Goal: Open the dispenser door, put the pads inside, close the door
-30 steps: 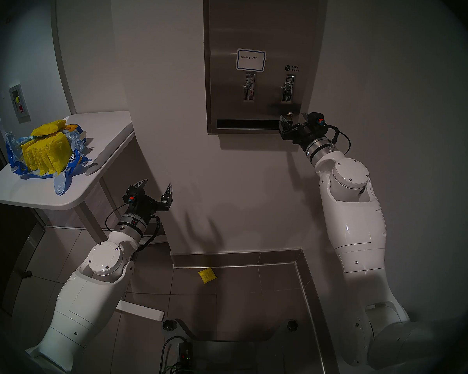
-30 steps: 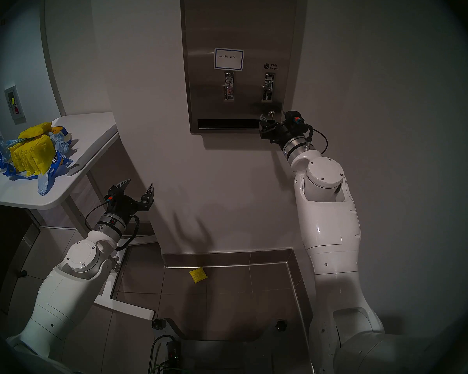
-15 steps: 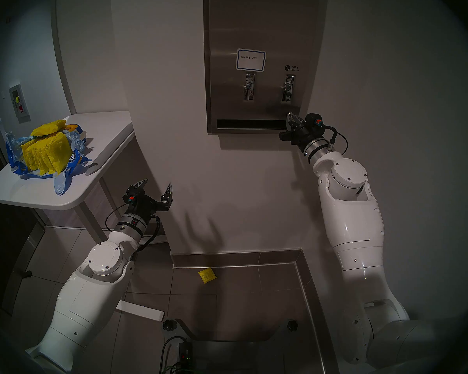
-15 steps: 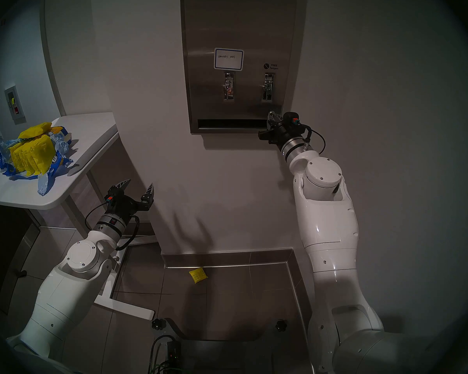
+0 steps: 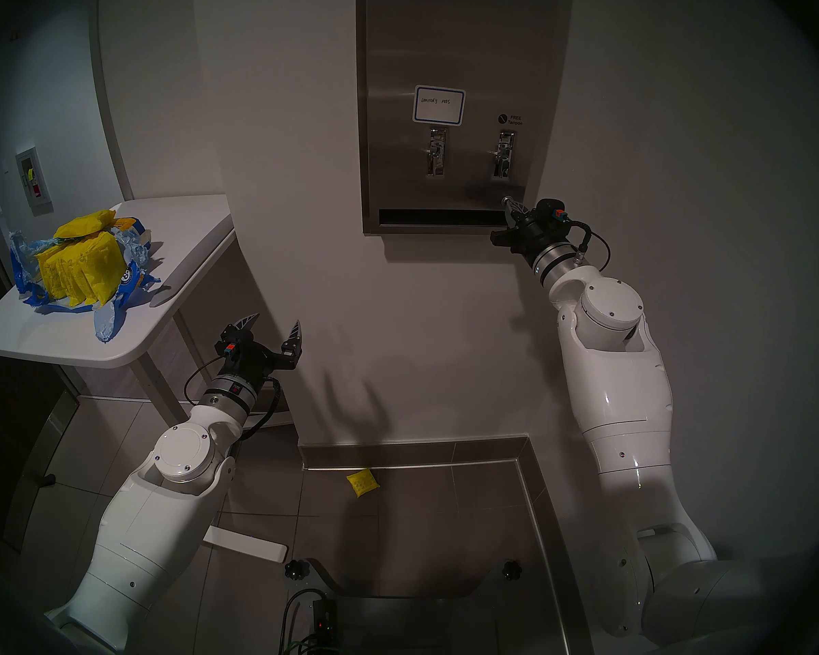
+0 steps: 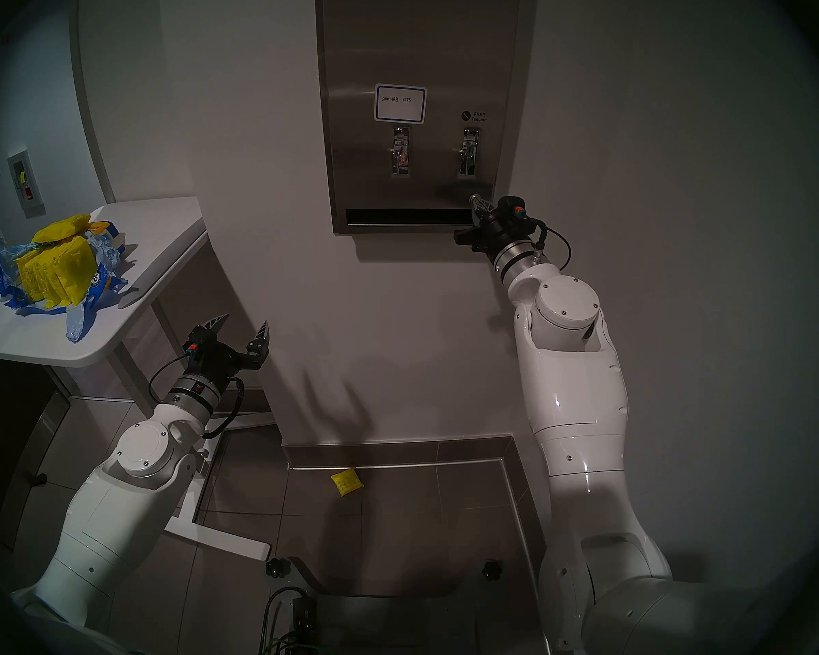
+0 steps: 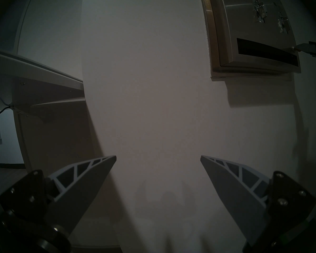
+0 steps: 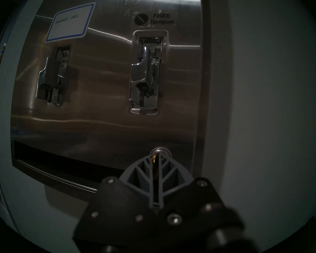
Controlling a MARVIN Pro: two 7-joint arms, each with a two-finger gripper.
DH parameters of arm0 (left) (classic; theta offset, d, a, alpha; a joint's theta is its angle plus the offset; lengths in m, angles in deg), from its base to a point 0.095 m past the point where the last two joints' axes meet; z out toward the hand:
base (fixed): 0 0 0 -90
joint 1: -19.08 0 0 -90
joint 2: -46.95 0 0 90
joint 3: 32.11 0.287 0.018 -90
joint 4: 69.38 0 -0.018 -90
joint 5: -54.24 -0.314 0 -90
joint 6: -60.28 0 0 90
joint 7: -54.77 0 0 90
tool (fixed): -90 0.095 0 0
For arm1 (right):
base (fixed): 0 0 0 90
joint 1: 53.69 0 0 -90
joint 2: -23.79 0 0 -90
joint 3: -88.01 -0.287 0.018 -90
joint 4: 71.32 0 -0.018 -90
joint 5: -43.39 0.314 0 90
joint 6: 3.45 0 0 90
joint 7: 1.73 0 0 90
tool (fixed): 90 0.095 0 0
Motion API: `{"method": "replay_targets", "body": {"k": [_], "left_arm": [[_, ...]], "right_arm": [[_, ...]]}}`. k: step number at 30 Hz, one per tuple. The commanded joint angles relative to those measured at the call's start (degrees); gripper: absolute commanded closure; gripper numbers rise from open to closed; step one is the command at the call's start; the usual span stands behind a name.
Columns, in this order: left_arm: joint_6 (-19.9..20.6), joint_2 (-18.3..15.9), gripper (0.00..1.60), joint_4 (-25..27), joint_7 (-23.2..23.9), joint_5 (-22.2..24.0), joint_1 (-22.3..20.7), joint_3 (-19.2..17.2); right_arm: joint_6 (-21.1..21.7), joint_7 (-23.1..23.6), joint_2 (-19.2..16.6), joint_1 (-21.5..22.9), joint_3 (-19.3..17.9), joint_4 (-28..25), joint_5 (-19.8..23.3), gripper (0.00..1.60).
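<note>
Against white wall, right gripper jaws pinch dispenser door's key; left gripper jaws spread, empty.

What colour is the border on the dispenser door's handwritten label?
Blue, around a white label on the steel dispenser door; clearest in the right wrist view.
</note>
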Motion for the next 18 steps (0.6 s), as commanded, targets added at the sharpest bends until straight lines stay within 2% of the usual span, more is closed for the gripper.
{"method": "replay_targets", "body": {"k": [1,18], "left_arm": [[-0.73,-0.06,0.00,1.59,-0.03,0.02,-1.32,-0.54],[-0.72,-0.06,0.00,1.59,-0.03,0.02,-1.32,-0.54]], "right_arm": [[0.09,-0.90,0.12,1.44,0.01,-4.04,-0.64,1.60],[3.55,-3.46,0.97,-3.01,-0.53,-11.19,-2.94,1.60]]}}
